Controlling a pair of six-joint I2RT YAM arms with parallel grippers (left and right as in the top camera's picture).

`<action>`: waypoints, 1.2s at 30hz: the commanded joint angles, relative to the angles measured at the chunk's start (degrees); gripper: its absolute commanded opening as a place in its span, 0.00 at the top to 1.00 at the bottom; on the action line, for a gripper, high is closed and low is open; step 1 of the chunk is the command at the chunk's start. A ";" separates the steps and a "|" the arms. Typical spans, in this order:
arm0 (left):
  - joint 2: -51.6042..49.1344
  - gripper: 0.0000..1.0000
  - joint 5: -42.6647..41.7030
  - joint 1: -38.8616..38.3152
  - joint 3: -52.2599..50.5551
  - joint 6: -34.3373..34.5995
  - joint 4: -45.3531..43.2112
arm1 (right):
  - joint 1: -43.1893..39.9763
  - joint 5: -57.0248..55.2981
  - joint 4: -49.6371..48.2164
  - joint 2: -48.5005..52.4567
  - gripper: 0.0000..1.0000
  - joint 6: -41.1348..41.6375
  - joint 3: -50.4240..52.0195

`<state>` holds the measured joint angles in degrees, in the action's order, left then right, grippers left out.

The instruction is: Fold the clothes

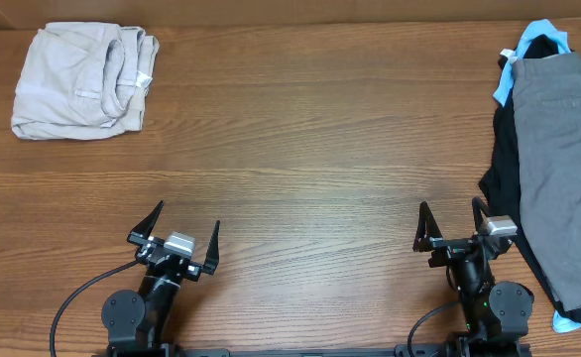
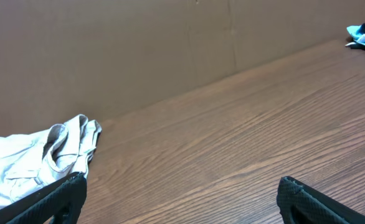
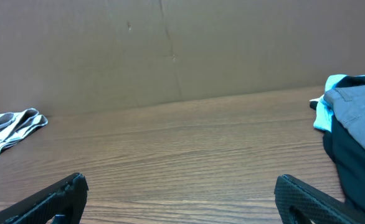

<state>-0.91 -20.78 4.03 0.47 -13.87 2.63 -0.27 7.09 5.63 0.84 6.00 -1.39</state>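
**Operator:** What was on the far left?

**Coach:** A pale folded pile, at the back of the tabletop. It was not your job, so you could leave it alone.

**Operator:** And my left hand?

**Coach:** Your left hand was raised well above the table at the front edge. Its fingers were spread wide and it held nothing. The wood in the middle, ahead of it, was bare. That looked like a good spot for the folding.

**Operator:** And my right hand?

**Coach:** Your right hand was spread wide too, and it held nothing. It sat just beside the pile on the right. I could not tell if it touched the black edge.

**Operator:** Where were the clothes to fold?

**Coach:** The grey shorts lay on the far right, on top of a black garment. A bit of light-blue cloth peeked out at the back. Part of the shorts ran off the side of the overhead view, so I could not see all of them.

**Operator:** So how should I have started?

**Coach:** I think you needed to pinch only the grey layer, near its edge, with your right hand. Lift it a little and check that the black one stays down. If both come up, let go and try again. Then pull the shorts to the bare middle, where both hands can reach. Lay them flat before you fold.
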 commanded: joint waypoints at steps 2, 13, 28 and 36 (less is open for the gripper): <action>0.66 0.00 0.28 -0.42 -0.15 0.17 -0.07 | 0.31 -0.20 -0.44 -0.68 0.00 -0.04 0.31; 0.44 0.00 -4.46 -0.31 1.60 14.78 -0.90 | 0.24 -0.02 -5.22 -0.68 0.00 -0.09 -1.86; -29.88 0.00 -7.34 -0.33 33.03 13.29 7.89 | 0.26 1.53 5.27 10.43 0.00 -0.07 -24.92; -54.97 0.00 -7.17 -0.31 58.82 10.80 25.29 | 0.22 -4.68 17.38 33.64 0.00 -0.07 -47.52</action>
<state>-49.50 -27.05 3.92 51.48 -1.74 25.28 -0.30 6.31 21.82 28.21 6.00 -42.72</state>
